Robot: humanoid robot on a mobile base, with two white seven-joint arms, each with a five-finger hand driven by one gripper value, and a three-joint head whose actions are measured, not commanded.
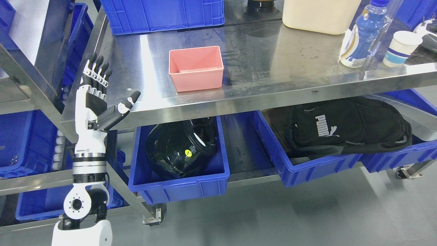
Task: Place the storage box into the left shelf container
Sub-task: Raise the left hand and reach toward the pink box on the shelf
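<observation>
A small pink storage box [196, 68], open-topped and empty, stands on the steel table top [273, 68] near its front edge. My left hand [102, 92] is raised at the table's front left corner, left of and below the box. Its fingers [97, 73] point straight up and the thumb sticks out to the right, holding nothing. A steel shelf rack at the far left holds blue containers [20, 140], partly hidden by its frame. The right arm does not show.
Under the table sit blue bins: one [179, 181] with a black helmet [181, 147], one [307, 167] with a black backpack [344, 126]. On the table top are a blue crate [164, 15], a cream container [319, 15], a blue bottle [363, 34] and a paper cup [401, 48].
</observation>
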